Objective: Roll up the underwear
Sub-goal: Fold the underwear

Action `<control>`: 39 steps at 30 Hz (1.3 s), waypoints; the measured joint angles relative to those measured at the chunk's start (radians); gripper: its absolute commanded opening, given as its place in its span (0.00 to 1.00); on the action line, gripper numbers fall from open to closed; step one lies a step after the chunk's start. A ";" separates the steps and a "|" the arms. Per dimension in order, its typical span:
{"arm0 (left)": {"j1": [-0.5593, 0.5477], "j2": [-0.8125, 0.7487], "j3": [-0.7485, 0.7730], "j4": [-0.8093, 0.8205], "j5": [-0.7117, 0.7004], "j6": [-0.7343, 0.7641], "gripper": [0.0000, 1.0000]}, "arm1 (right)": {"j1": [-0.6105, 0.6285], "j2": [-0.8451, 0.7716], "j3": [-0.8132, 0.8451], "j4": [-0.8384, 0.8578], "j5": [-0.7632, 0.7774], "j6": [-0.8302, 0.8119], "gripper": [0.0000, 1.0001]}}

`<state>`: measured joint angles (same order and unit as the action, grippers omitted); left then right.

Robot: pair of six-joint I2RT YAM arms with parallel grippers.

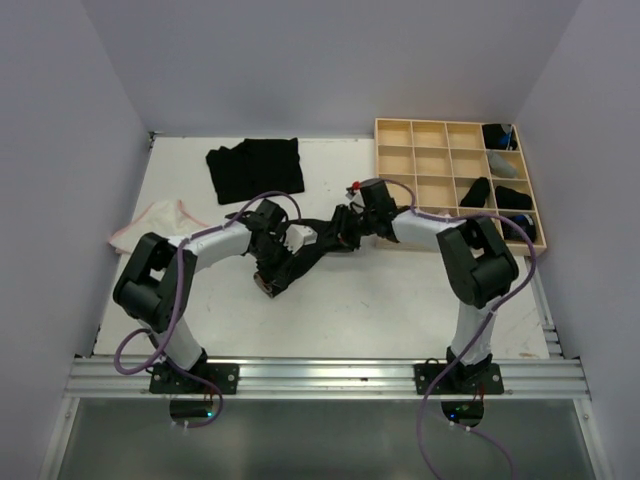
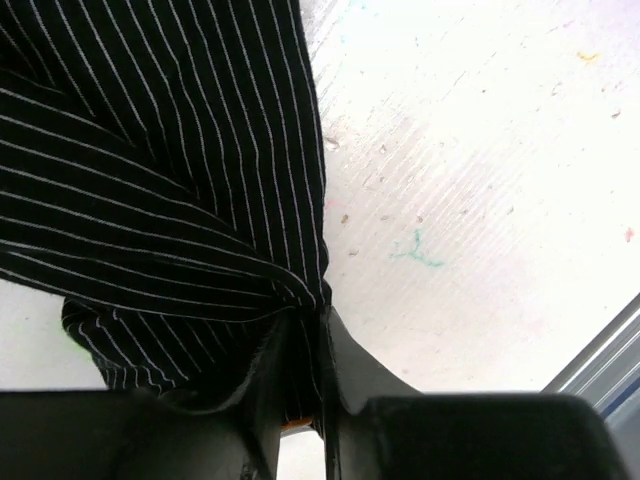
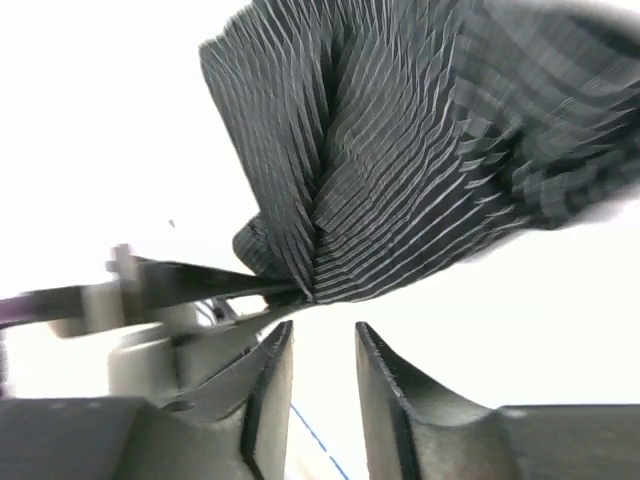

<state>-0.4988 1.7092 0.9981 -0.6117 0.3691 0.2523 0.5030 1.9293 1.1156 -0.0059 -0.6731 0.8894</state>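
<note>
Black pinstriped soft cloth brief, bunched, pinched in left gripper, right gripper parted, scuffed white tabletop

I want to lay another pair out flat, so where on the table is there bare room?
Bare table runs along the near edge, in front of the striped underwear, and between the black pile and the tray. It's crowded mid-table around that stretched pair, and at the left by the whitish pair.

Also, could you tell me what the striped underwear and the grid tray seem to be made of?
The striped underwear looks like thin, soft knit fabric, matte black with fine white pinstripes; it bunches into folds. The grid tray looks like pale unfinished wood: light tan, matte, with thin straight dividers.
</note>
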 measured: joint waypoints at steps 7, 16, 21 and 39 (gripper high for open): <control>0.000 0.006 0.009 -0.019 0.039 0.002 0.33 | -0.087 -0.040 0.224 -0.170 0.092 -0.111 0.40; 0.000 0.008 0.008 -0.028 0.031 0.115 0.15 | -0.079 0.326 0.846 -0.489 0.082 -0.453 0.52; -0.008 0.000 -0.005 -0.035 0.019 0.268 0.17 | -0.086 0.383 0.941 -0.632 0.080 -0.627 0.55; -0.058 -0.139 -0.193 0.137 -0.269 0.772 0.15 | -0.095 0.285 0.460 -0.640 -0.134 -0.754 0.63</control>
<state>-0.5568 1.5703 0.8051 -0.4747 0.0998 1.0248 0.4076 2.2147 1.5761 -0.6460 -0.8066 0.1356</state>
